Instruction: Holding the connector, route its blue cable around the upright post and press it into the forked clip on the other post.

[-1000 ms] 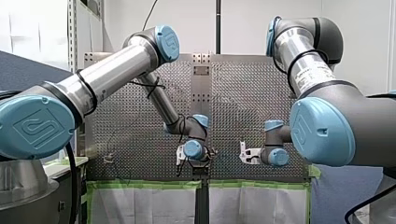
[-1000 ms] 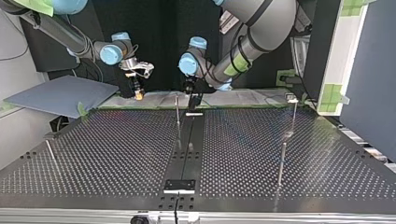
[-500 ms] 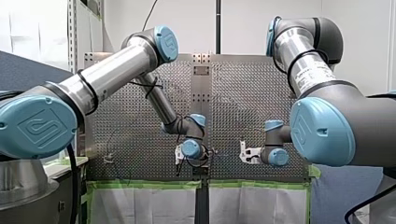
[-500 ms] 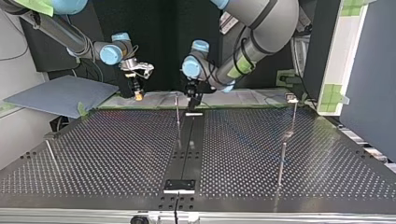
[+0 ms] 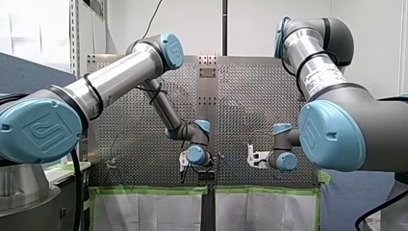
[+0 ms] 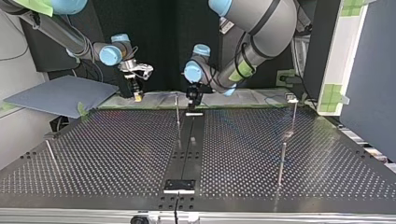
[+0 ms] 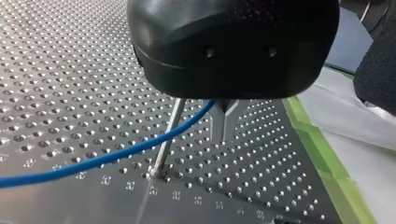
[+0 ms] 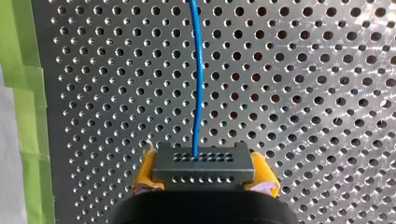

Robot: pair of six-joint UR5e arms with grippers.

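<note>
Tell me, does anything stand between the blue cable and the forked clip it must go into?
I can't tell. In the left wrist view the blue cable crosses the upright post and rises to my left gripper's grey fingers.

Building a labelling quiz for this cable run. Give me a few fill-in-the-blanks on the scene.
1. The connector clamped in my right tool trails a ___ cable.
2. The right tool's pads are ___.
3. In the left wrist view, the cable crosses a thin metal ___ standing on the table.
4. The tape beside the table is ___.
Missing words: blue; yellow; post; green.
</note>
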